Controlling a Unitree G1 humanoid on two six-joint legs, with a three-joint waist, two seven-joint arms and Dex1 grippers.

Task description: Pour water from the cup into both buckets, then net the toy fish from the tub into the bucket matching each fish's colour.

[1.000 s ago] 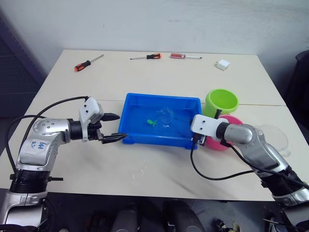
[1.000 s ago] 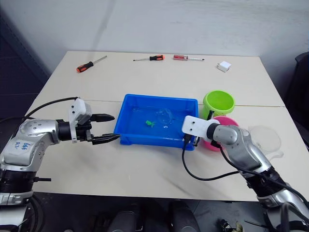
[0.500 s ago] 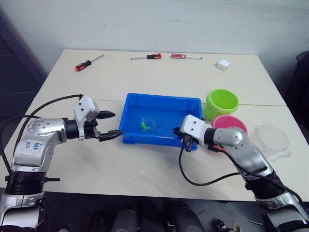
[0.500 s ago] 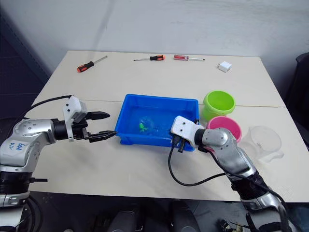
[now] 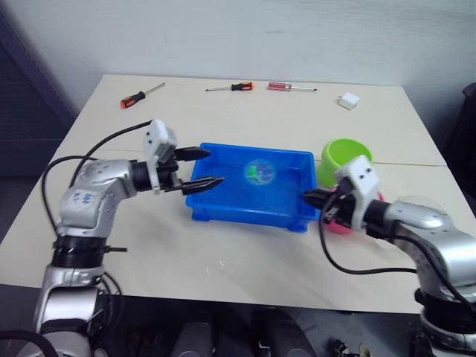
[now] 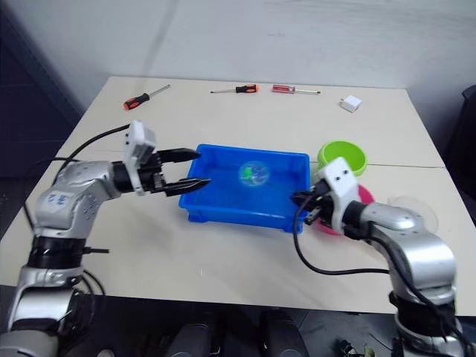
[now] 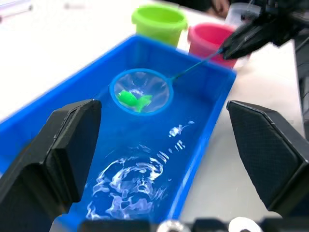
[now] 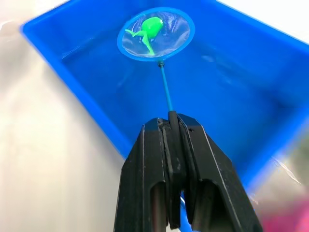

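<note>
Holding a small lime-green plastic toy fish (image 8: 148,26) in its fine mesh, the round blue-rimmed net (image 8: 155,34) hung over the rippling water of the shallow rectangular bright blue plastic tub (image 5: 223,212), towards the tub's far side. We saw its long thin wire handle (image 8: 165,90) run straight back from the hoop to our right gripper (image 5: 314,199), whose two black fingers were pressed together on the handle's end, just outside the tub's right wall.

The relation that mattered, we judged, was this: the lime-green round plastic bucket (image 5: 344,158) stood just beside the tub's right far corner, on the gripper's own side, so the hoop lay away from the bucket along the handle's axis and would have to swing back rightwards over the rim. The pink round plastic bucket (image 7: 208,39) sat touching or nearly touching the green one, nearer us, partly behind the right arm.

Our left gripper (image 5: 204,167) hovered at the tub's left wall, its fingers spread wide and holding nothing.

The mesh looked soft and see-through; the buckets smooth and glossy. Beyond, the pale matt table (image 5: 223,119) carried three screwdrivers (image 5: 140,95) along its far edge.
</note>
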